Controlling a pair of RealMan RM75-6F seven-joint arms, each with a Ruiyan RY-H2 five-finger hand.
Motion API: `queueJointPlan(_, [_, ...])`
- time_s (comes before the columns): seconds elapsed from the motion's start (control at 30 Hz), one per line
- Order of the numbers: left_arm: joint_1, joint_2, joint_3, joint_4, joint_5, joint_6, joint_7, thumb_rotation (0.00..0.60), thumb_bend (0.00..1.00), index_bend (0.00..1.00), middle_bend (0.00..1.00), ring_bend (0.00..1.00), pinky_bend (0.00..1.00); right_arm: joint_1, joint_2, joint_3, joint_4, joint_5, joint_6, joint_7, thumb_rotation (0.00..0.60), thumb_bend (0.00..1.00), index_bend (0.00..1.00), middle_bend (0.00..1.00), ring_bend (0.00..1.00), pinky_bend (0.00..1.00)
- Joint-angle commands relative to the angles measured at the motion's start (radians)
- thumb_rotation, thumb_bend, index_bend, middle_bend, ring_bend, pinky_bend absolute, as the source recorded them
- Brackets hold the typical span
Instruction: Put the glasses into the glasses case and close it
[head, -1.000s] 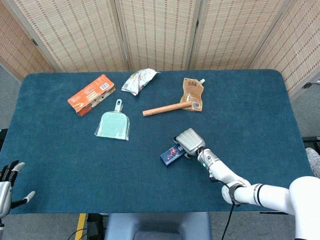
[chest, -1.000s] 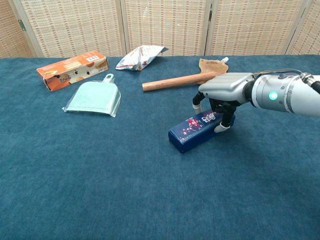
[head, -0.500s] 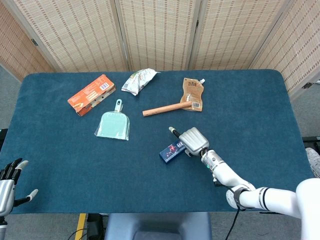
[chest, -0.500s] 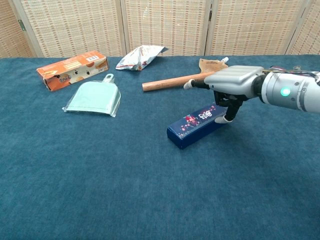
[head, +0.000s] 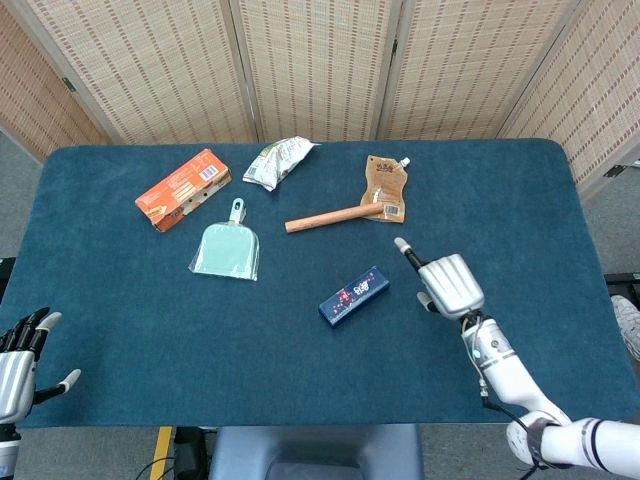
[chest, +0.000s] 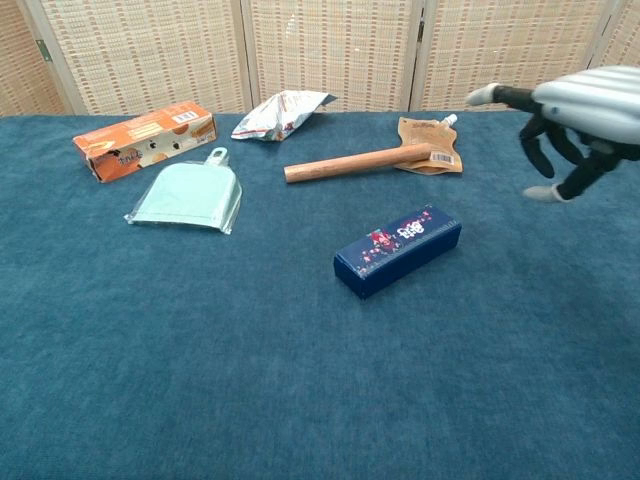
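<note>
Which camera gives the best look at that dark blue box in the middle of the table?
The chest view: the dark blue box looks large there, with its printed top and long side visible. The head view shows it small, from above.

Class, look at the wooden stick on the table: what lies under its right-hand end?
The wooden stick rests its right end on the brown spouted pouch, which lies flat on the blue tablecloth. The part of the pouch beneath the stick is hidden.
</note>
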Motion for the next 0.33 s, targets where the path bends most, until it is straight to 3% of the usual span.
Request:
queueJointPlan(0.03, [-0.005,-0.004,-0.004,0.004,-0.002,-0.003,0.002,0.600,0.19,0.19,0.14,0.15,0.24,-0.124,0.072,-0.059,-0.050,-0.079,0.132,0.057,0.600,0.28,0.04,0.44,0.48,0.63])
queueJointPlan(0.17, [-0.014,-0.015,-0.013,0.009,-0.003,-0.003,0.008,0.600,0.19,0.19,0.14,0.15,0.24,-0.240,0.111,-0.107,-0.044,-0.123,0.238,0.119,0.600,0.28,0.08,0.37,0.37,0.54])
queueJointPlan(0.33, [-0.025,-0.027,-0.014,0.007,-0.001,-0.011,0.024,0.600,0.19,0.19,0.14,0.15,0.24,-0.345,0.137,-0.142,-0.032,-0.150,0.314,0.177,0.600,0.28,0.11,0.37,0.36,0.52])
